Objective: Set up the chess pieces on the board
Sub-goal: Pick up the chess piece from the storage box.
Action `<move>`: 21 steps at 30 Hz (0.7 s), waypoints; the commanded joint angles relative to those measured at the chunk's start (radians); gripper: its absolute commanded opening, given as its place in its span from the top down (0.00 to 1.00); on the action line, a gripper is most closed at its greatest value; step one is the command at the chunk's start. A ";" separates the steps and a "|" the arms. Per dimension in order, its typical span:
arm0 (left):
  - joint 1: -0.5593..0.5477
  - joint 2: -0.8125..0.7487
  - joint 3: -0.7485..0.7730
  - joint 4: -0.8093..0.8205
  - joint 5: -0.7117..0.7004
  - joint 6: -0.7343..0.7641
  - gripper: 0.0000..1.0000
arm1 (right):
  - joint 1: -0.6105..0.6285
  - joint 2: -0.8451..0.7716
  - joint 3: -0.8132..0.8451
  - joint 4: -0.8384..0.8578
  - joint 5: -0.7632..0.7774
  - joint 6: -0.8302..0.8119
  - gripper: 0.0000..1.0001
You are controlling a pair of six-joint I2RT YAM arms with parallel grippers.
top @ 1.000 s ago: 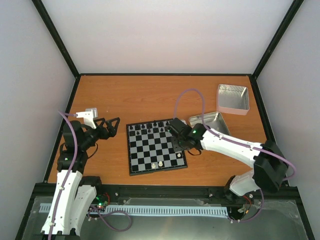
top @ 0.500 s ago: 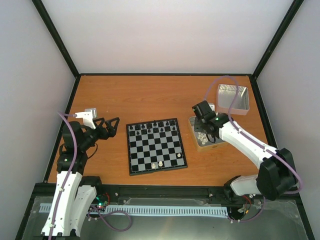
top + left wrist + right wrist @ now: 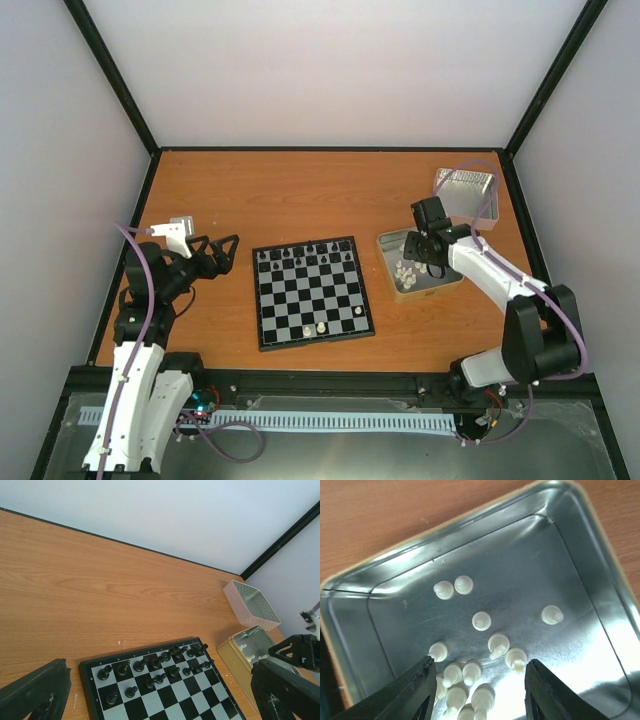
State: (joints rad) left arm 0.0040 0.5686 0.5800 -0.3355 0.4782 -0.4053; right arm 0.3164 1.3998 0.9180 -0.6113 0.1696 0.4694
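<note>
Cream-white chess pieces, tiny loose figures, stand in the bottom of an open square silver metal tin. Most are bunched at the lower middle of the right wrist view, straight below the right hand, whose two black fingers stand apart with nothing between them. Some pieces show only round tops while others, also upright, only seem to lean outward, so the heap has no single long axis. In the top view the tin sits on the orange-brown wooden bench just right of the small black-and-silver chessboard. The left hand hangs left of the board, well apart from the tin, its fingers also spread and empty. The right arm is therefore plainly the nearer one, and the coming move looks like a straight descent onto one piece. A second earlier the right hand was over the board's right edge, and half a second earlier over the tin's left part. It now sits further right above the tin. The left arm has not moved, and the same three white pieces stand near the board's lower edge.
</note>
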 commanded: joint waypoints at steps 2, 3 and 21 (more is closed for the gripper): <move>-0.004 -0.001 0.015 0.004 -0.009 0.007 0.00 | -0.034 0.098 0.023 0.027 -0.073 -0.037 0.52; -0.004 -0.003 0.015 0.005 -0.009 0.007 0.00 | -0.036 0.115 0.036 0.019 -0.079 -0.042 0.53; -0.003 0.012 0.010 0.015 -0.001 0.003 0.00 | -0.039 0.286 0.149 0.020 -0.045 -0.103 0.59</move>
State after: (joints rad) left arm 0.0040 0.5797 0.5800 -0.3359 0.4808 -0.4053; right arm 0.2863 1.6356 1.0008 -0.5983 0.0914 0.3939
